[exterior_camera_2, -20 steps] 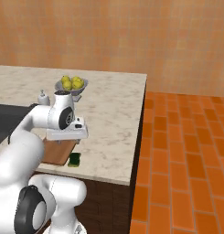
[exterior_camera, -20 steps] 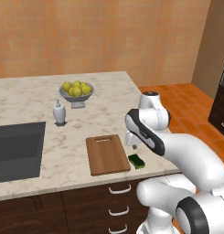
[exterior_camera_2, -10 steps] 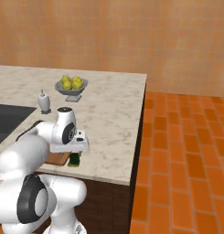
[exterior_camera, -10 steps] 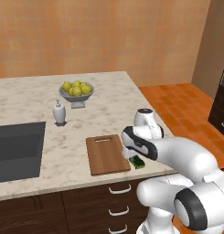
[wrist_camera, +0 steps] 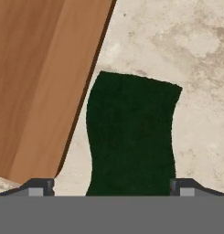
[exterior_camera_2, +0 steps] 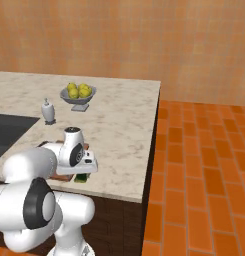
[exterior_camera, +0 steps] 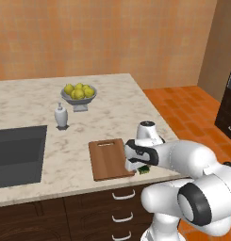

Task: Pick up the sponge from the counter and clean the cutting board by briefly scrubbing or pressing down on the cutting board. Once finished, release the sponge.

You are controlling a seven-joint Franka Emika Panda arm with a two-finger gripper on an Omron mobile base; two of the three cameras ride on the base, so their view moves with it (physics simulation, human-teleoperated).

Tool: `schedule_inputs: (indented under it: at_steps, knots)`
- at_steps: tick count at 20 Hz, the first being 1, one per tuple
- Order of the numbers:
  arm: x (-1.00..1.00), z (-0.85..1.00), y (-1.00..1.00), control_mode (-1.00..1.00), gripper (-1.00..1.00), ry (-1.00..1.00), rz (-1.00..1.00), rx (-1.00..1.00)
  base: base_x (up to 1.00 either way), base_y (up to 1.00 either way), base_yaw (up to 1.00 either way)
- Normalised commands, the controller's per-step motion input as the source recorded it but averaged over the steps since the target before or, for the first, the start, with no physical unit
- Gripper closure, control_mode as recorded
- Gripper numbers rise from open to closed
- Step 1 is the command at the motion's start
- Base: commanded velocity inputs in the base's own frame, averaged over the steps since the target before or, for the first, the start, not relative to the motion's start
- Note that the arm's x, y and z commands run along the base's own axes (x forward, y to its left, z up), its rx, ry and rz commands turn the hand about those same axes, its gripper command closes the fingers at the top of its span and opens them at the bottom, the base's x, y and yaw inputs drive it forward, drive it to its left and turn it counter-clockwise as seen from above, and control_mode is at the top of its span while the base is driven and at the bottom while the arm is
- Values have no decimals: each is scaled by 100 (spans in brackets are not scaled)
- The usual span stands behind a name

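base views: rear flanks, same counter (exterior_camera: 112, 101) | hand view: close (straight down)

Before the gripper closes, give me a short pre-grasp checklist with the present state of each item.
1. Sponge lies flat on the counter, green face up: ok.
2. Gripper open, one fingertip either side of the sponge: ok.
3. Sponge apart from the cutting board, a strip of counter between: ok.
4. Fingers low enough to grip its sides: cannot tell.
5. Board surface free of other things: ok.
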Motion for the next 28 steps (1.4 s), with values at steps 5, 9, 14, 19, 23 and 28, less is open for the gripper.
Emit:
schedule_inputs:
  at_steps: [5,9,14,19,23,28]
  knots:
    - [4,-15,-2,-100,-100,1,-1,0,0,0,0]
    - [6,-19,-6,-100,-100,3,-2,1,0,0,0]
    - [6,-48,0,-100,-100,8,-1,0,0,0,0]
    - [3,-28,-6,-100,100,9,0,2,0,0,0]
    - [6,-25,-13,-100,100,12,0,1,0,0,0]
    - [1,-14,-23,-100,100,2,0,8,0,0,0]
